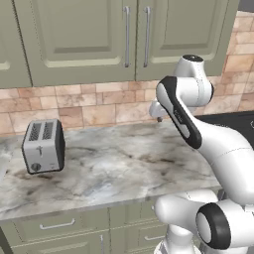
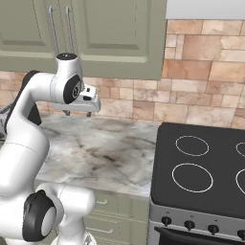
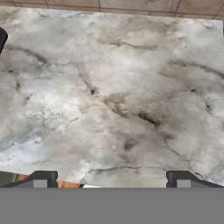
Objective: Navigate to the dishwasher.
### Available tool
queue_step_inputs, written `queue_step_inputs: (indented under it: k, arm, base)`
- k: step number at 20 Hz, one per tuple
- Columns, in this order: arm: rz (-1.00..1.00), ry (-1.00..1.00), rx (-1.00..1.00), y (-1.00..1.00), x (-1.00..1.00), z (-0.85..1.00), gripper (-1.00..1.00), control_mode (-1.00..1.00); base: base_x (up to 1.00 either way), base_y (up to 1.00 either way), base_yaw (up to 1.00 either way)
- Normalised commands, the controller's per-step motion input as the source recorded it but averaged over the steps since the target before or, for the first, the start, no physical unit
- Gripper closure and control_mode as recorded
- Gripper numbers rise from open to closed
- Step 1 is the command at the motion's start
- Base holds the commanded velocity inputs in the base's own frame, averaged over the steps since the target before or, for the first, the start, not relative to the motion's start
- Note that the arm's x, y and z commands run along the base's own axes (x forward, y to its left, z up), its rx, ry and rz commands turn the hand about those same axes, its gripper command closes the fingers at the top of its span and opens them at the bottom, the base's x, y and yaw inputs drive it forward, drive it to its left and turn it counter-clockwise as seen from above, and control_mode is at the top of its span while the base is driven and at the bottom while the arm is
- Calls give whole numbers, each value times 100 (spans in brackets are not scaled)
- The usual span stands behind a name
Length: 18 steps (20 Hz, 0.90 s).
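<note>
Where the dishwasher stands, and how its front looks, I cannot tell from these views. The gripper (image 3: 111, 180) hangs over the marble counter (image 1: 119, 168), jaws wide apart with nothing between them. In the left base view a silver toaster (image 1: 43, 146) sits at 9 o'clock. In the right base view a black cooktop (image 2: 201, 167) lies at 4 o'clock, and green cabinets (image 2: 115, 33) hang at 12.

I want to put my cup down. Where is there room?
The marble counter is bare between the toaster and the stove, under the robot's hand. It is crowded only at the toaster's end.
</note>
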Motion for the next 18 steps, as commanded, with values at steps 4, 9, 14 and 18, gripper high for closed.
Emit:
queue_step_inputs:
  k: [4, 9, 14, 18]
  arm:
    - [0, 0, 0, 0, 0, 0, -100, 100]
    - [0, 0, 0, 0, 0, 0, -100, 100]
    - [0, 0, 0, 0, 0, 0, -100, 100]
    - [0, 0, 0, 0, 0, 0, -100, 100]
  base:
    - [-51, -5, 0]
    - [-58, -14, 2]
    - [-58, -14, 4]
    - [-48, -12, 9]
